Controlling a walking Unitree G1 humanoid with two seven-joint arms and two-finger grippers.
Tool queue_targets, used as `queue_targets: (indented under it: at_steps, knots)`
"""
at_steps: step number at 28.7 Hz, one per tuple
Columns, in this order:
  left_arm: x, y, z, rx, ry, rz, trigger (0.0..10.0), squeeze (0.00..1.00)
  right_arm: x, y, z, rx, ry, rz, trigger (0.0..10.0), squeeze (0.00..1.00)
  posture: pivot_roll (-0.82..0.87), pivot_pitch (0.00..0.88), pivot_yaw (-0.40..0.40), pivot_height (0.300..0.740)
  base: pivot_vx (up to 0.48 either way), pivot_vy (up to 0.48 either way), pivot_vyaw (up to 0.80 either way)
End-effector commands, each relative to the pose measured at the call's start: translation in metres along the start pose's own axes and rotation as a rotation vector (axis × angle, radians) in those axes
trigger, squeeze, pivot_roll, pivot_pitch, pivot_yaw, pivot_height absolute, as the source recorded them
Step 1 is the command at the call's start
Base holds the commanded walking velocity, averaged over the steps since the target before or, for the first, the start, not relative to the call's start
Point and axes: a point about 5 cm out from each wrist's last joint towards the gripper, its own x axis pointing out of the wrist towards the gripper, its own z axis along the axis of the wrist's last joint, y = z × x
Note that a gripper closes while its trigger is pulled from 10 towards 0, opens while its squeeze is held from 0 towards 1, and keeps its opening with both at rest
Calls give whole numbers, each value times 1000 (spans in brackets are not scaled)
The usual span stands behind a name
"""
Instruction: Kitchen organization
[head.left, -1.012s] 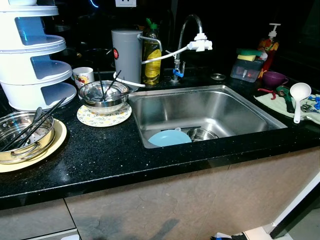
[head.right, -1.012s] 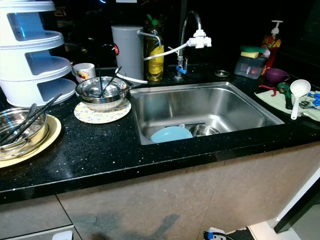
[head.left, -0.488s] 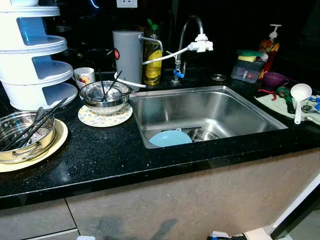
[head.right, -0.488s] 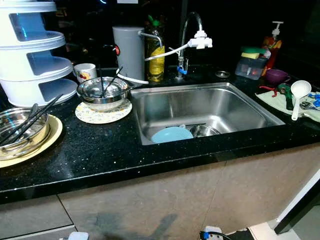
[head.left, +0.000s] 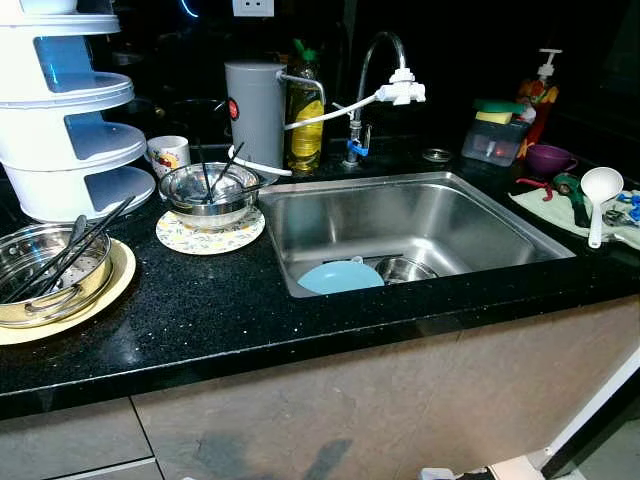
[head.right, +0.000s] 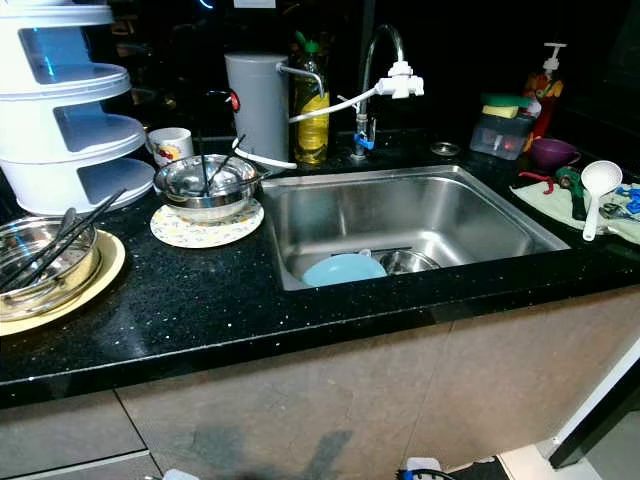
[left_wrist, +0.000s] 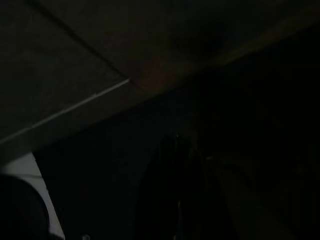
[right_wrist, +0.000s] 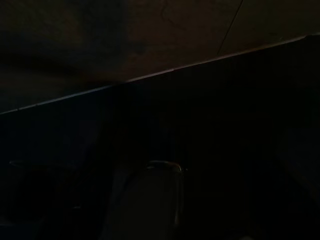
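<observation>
A steel sink (head.left: 500, 215) is set into the black counter. In it lie a light blue plate (head.left: 340, 276) and a small steel bowl (head.left: 403, 268). Left of the sink a steel bowl (head.left: 207, 187) holding chopsticks sits on a floral mat (head.left: 210, 232). At the near left a steel pot (head.left: 45, 275) with chopsticks rests on a yellow plate (head.left: 110, 290). A white ladle (head.left: 598, 195) lies on a cloth at the right. My left gripper (left_wrist: 180, 200) and right gripper (right_wrist: 160, 200) are dim shapes in dark wrist views, hanging low by the cabinet front.
A white tiered rack (head.left: 70, 120), a mug (head.left: 167, 153), a grey filter canister (head.left: 254, 105), an oil bottle (head.left: 304, 110) and the faucet (head.left: 375, 70) line the back. A sponge box (head.left: 493, 135), a soap pump (head.left: 540, 85) and a purple bowl (head.left: 547, 158) stand at the back right.
The head views have shifted very slightly, so the camera moved. Nothing on the counter or in the sink has moved.
</observation>
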Motion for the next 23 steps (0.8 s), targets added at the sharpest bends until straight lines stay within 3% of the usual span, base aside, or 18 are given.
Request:
queue_targets:
  at_steps: [1, 3, 9, 11, 20, 23]
  knots:
    - [-2, -2, -8, -33, 37, 3, 10000, 0, -2, 1, -10, 12, 34, 4, 10000, 0, 32, 101, -40, 740, 0, 0, 0]
    - [-3, -2, -12, -85, 60, 10, 10000, 0, -3, -1, -17, 57, 96, 4, 10000, 0, 27, 100, -42, 740, 0, 0, 0]
    - [-3, -2, -12, -187, 39, 29, 10000, 0, -3, -4, -14, 57, 89, -2, 10000, 0, 30, 103, -47, 740, 0, 0, 0]
    - [-4, 0, -14, -125, 47, 45, 10000, 0, -2, -4, -11, -60, 90, -20, 10000, 0, 32, 108, -47, 740, 0, 0, 0]
    - [-6, -3, -16, -119, 36, 25, 10000, 0, 0, 6, -12, -66, 87, 18, 10000, 0, 35, 116, -42, 740, 0, 0, 0]
    - [-6, -5, -13, -66, 9, -5, 10000, 0, -1, 6, -17, -100, 104, 17, 10000, 0, 35, 118, -43, 740, 0, 0, 0]
